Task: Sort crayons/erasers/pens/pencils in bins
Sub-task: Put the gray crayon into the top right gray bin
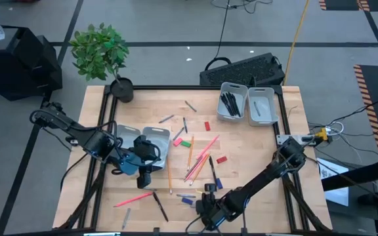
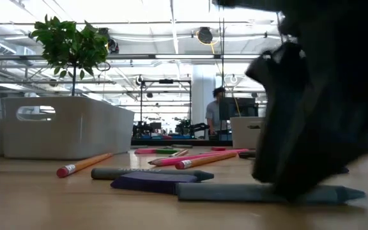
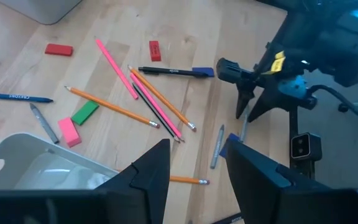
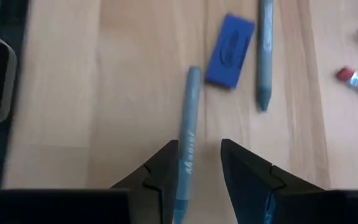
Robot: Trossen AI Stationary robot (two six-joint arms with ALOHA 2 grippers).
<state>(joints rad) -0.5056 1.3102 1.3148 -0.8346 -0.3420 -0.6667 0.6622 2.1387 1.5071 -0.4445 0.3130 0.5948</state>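
At the near edge of the table, the right gripper (image 4: pixel 197 171) stands low over a long grey-blue crayon (image 4: pixel 188 118), its jaws open and straddling the stick without closing on it. A flat blue eraser (image 4: pixel 229 42) and a second grey crayon (image 4: pixel 265 53) lie just beyond. The step looks like picking this crayon; next the fingers should close, lift, and carry it to a light-grey plastic bin (image 1: pixel 262 106) at the far right. The left gripper (image 3: pixel 194 174) hangs open and empty near the left-hand bins (image 1: pixel 155 139).

A green potted plant (image 1: pixel 102 54) stands at a far corner of the wooden worktop (image 1: pixel 254 144). A black case (image 1: pixel 241 69) lies on the floor beyond the worktop's far edge.
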